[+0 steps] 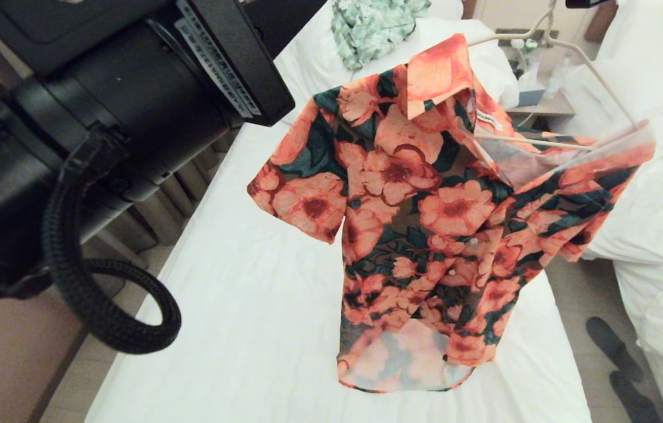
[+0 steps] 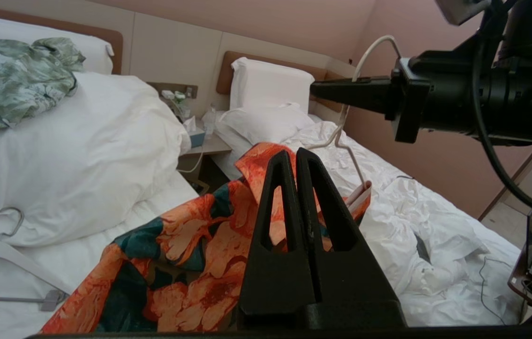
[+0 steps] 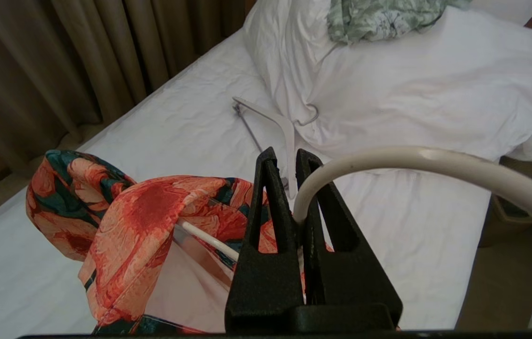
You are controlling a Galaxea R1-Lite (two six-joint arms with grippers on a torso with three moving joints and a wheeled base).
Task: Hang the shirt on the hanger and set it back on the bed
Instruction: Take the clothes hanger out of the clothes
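While the right gripper (image 3: 294, 165) clamps the hanger (image 3: 435, 162), the shirt (image 1: 425, 223) hangs below.

The hanger (image 1: 566, 64) hook runs off the head view's top edge.

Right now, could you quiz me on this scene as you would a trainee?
1. True or false: the flowered shirt lies flat on the bed.
2. What does the right pincer clamp?
A. the hanger
B. the pillow
C. the green garment
3. Fill in: the left pincer is shut and holds ____.

Key: 1 false, it hangs in the air on the hanger, with one end of the hanger showing at the open front. 2 A. 3 nothing.
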